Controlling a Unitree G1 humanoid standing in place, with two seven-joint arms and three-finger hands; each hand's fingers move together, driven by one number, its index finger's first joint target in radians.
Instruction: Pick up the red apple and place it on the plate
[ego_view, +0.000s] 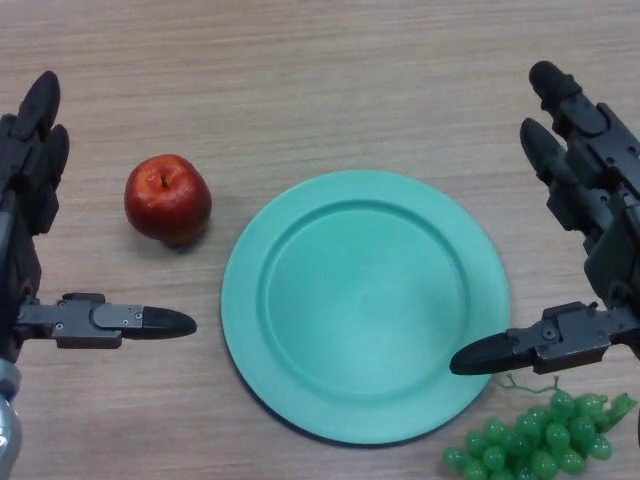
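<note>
A red apple (167, 198) stands upright on the wooden table, just left of a round green plate (365, 305) that holds nothing. My left hand (30, 200) is at the left edge, open, with straight fingers pointing away and its thumb reaching right below the apple; it does not touch the apple. My right hand (590, 200) is at the right edge, open, with its thumb tip over the plate's lower right rim.
A bunch of green grapes (540, 440) lies at the bottom right, just off the plate's rim and under my right thumb. The wooden table top (320, 70) stretches bare across the far side.
</note>
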